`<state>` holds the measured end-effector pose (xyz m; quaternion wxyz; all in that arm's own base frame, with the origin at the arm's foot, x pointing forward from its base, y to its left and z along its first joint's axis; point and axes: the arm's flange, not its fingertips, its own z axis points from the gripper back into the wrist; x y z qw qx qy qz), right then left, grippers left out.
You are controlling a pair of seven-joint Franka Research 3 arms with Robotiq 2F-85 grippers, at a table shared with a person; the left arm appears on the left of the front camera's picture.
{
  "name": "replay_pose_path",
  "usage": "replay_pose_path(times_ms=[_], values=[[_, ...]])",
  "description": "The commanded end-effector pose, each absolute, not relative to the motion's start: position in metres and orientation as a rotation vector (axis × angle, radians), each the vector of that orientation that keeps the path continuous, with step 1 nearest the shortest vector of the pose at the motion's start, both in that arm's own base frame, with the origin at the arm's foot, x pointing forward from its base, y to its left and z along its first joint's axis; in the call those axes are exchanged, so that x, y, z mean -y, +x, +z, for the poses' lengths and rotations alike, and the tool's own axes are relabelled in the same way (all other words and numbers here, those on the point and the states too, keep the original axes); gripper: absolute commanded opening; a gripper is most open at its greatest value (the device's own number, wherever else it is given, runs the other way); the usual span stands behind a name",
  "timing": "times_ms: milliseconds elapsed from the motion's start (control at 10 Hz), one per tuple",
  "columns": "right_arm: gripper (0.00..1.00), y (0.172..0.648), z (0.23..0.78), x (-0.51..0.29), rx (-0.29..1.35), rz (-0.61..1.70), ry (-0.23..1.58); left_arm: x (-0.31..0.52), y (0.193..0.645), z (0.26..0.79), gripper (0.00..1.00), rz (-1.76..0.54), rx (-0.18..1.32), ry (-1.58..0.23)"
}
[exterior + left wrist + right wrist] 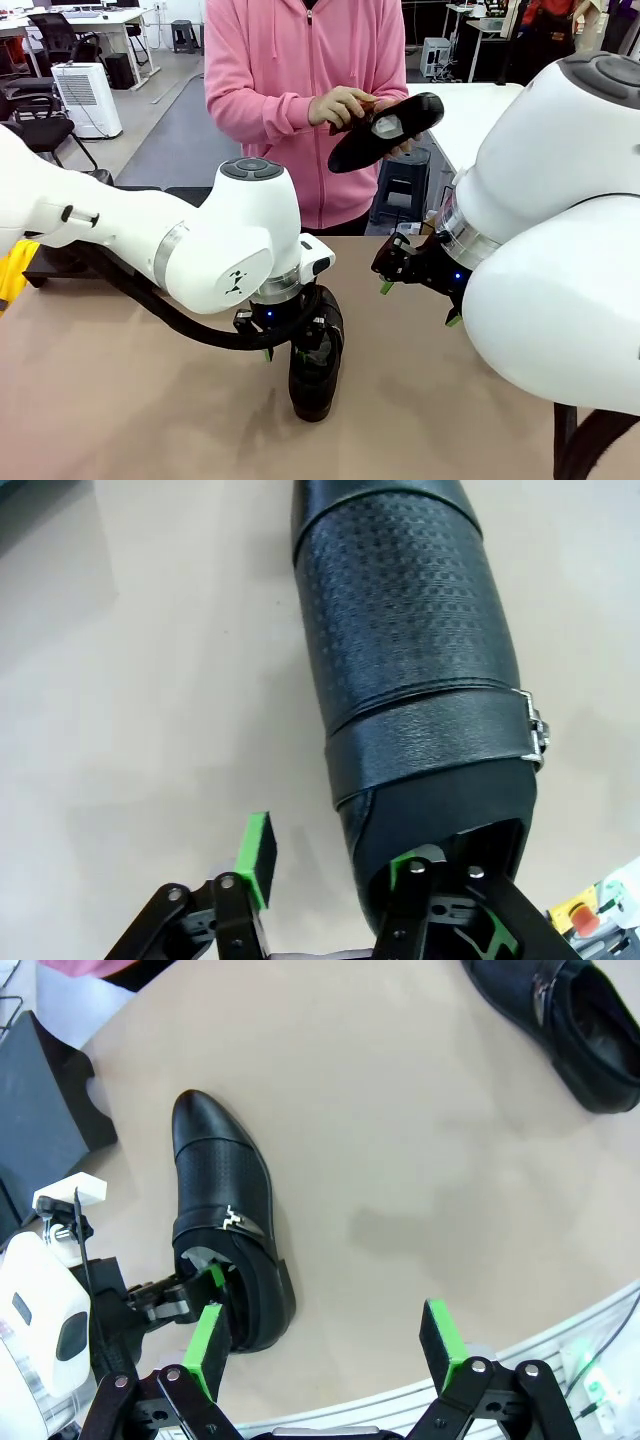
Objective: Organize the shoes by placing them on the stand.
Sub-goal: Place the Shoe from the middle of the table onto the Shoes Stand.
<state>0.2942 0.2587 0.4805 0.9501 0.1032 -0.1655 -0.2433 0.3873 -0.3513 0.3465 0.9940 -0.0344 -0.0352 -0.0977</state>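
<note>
We judge the shoe (410, 650) on the table (400, 1160) stiff, fairly light and slick, so its heel-side rim is the place to pinch. Our left gripper (330, 865) straddles that rim, half narrowed, one finger inside and the outer pad (258, 852) apart from the leather. Our right gripper (325, 1335) hangs wide and empty. We count three shoes: this one, a second shoe (560, 1020) farther along the table and a third shoe (385, 130) in the person's hands (340, 105). We also count one stand (40, 1110).

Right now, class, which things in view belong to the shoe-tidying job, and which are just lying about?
Job:
- shoe straddled by the left pincer
- shoe in the person's hands
- third shoe
- stand

Lying about:
- white appliance
- stool
</note>
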Motion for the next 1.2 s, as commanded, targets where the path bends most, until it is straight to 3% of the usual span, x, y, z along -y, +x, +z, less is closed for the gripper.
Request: replay_pose_path(times_ms=[0, 700, 900, 1100], values=[[1.0, 0.298, 0.483, -0.259, 0.331, -0.475, 0.225, 0.358, 0.393, 0.351, 0.02, -0.196, 0.076, -0.039], [1.0, 0.298, 0.483, -0.259, 0.331, -0.475, 0.225, 0.347, 0.391, 0.352, 0.0, -0.194, 0.022, -0.066], [1.0, 0.298, 0.483, -0.259, 0.331, -0.475, 0.225, 0.323, 0.368, 0.395, 0.0, -0.279, 0.041, -0.146], [1.0, 0.298, 0.483, -0.259, 0.331, -0.475, 0.225, 0.275, 0.344, 0.441, 0.0, -0.3, 0.16, -0.129]])
